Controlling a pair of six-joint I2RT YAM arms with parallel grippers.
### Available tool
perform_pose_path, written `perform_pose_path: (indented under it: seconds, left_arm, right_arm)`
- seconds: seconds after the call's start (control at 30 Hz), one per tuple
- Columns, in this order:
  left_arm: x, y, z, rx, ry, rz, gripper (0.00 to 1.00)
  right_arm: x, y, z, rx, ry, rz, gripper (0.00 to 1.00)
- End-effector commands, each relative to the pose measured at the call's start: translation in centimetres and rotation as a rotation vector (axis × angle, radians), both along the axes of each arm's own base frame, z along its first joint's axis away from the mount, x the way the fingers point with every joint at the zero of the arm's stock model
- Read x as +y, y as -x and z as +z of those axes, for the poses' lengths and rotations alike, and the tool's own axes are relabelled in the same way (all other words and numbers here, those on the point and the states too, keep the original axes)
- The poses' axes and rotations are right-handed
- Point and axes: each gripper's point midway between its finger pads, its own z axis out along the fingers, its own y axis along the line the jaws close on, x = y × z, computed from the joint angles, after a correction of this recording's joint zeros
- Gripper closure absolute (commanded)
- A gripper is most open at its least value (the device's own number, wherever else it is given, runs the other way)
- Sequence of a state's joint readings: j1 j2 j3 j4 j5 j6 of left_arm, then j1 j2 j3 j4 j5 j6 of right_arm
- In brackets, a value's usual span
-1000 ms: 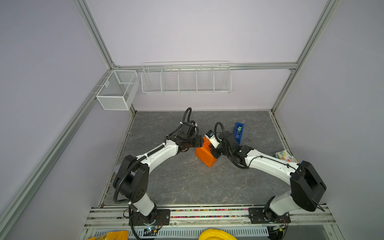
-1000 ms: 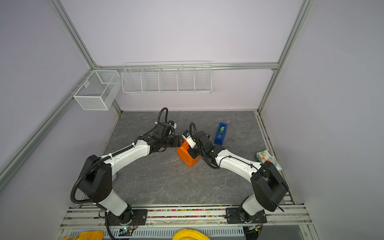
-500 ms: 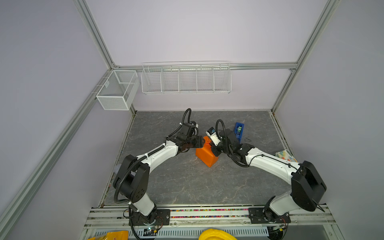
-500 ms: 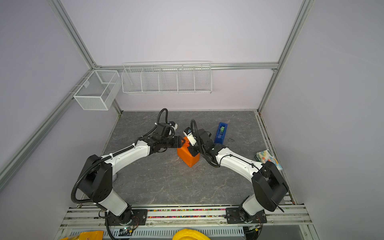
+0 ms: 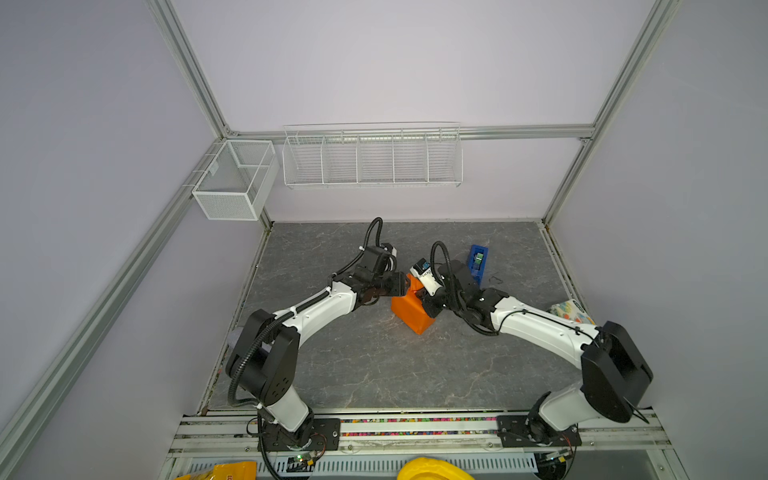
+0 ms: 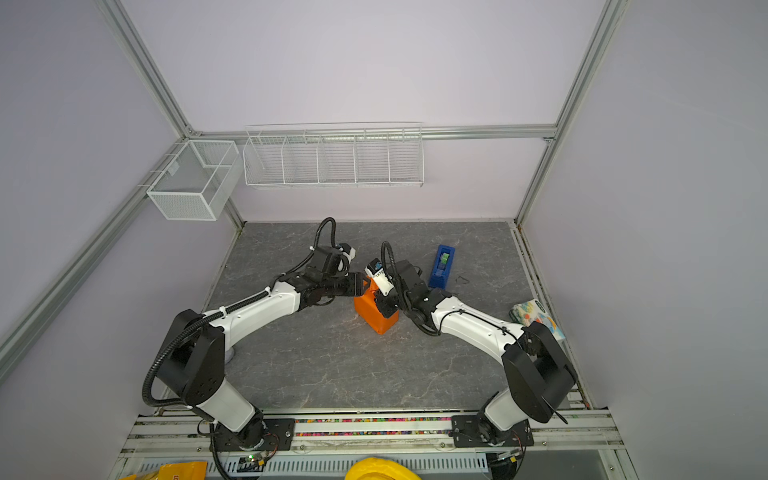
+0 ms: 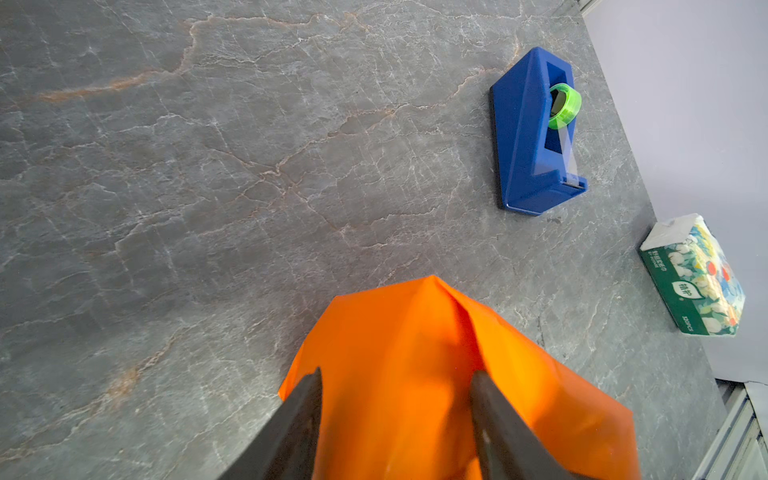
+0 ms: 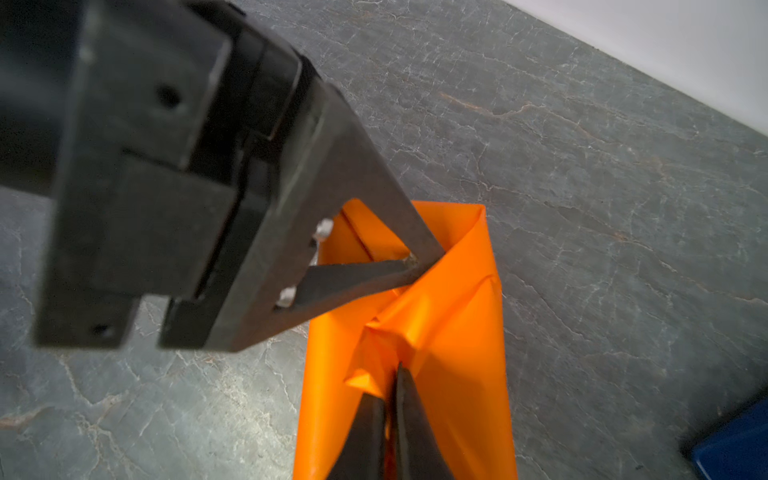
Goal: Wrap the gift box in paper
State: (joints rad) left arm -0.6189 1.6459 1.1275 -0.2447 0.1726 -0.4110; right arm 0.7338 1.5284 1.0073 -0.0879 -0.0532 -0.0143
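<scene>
Paper (image 5: 411, 309): thin, smooth orange sheet, folded into a blocky upright parcel mid-table on the grey veined tabletop (image 5: 353, 365), with creased flaps gathered at its top. Gift box fully covered, not visible.

Right gripper (image 8: 392, 370): dark tapered tips pressed together, pinching a crumpled fold.

Left gripper (image 7: 397, 374): wedge-shaped jaws spread, tips on the paper.

Blue plastic tape dispenser (image 5: 478, 259) at 2 o'clock of the parcel. Patterned packet (image 5: 569, 311) at 3 o'clock.

Orange paper (image 8: 457, 332) fold pinched between right gripper (image 8: 390, 395) jaws.
</scene>
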Motion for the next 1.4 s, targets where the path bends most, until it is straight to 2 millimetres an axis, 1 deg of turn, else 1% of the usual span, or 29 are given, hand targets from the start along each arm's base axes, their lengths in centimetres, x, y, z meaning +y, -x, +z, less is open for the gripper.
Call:
perform_pose_path:
  seconds: [0.0,0.1,0.27,0.33,0.47,0.57,0.7,0.77,0.9,1.0,1.1,1.23,1.3,1.37]
  left_arm:
    - [2.1,1.3,-3.5,0.09,-0.103,0.043,0.44]
    - [2.5,1.0,-2.9,0.077,-0.104,0.056,0.44]
    - [3.3,-0.1,-1.0,0.041,-0.081,0.081,0.46]
    - [3.4,-0.5,-0.6,0.035,-0.083,0.087,0.46]
    - [3.2,-1.1,-1.4,0.059,-0.102,0.069,0.48]
    - [2.8,-0.9,-2.2,0.082,-0.095,0.056,0.49]
    - [2.8,-0.8,-2.9,0.098,-0.099,0.059,0.5]
    - [2.9,-0.9,-3.3,0.103,-0.107,0.064,0.5]
    - [3.0,-0.8,-3.5,0.11,-0.112,0.065,0.5]
    - [3.0,-0.9,-2.6,0.09,-0.111,0.062,0.49]
    - [2.8,-1.1,-0.8,0.058,-0.114,0.031,0.48]
    - [1.6,-1.3,2.0,0.019,-0.067,-0.074,0.42]
    - [0.8,-1.0,2.6,0.029,-0.046,-0.144,0.4]
    - [0.3,-0.7,2.5,0.055,-0.044,-0.207,0.38]
  right_arm:
    - [0.2,2.1,-2.8,0.109,0.017,0.047,0.88]
    - [0.1,2.4,-3.1,0.121,0.02,0.049,0.88]
    - [-0.2,2.5,-3.4,0.118,0.025,0.046,0.9]
    - [-0.3,2.6,-3.5,0.119,0.027,0.048,0.9]
    - [-0.2,2.8,-3.3,0.115,0.016,0.059,0.91]
    - [0.1,3.1,-2.9,0.11,0.002,0.088,0.92]
    - [0.5,3.7,-1.9,0.076,-0.044,0.129,0.93]
    - [0.7,3.9,-1.8,0.069,-0.057,0.144,0.93]
    - [0.7,4.0,-3.0,0.103,-0.04,0.149,0.93]
    - [0.6,4.0,-3.8,0.13,-0.027,0.14,0.93]
    - [0.5,4.0,-4.1,0.134,-0.02,0.136,0.93]
    - [0.5,4.0,-4.2,0.138,-0.015,0.135,0.93]
    - [0.4,4.0,-4.2,0.139,-0.015,0.134,0.93]
    - [0.4,3.9,-4.2,0.14,-0.011,0.134,0.93]
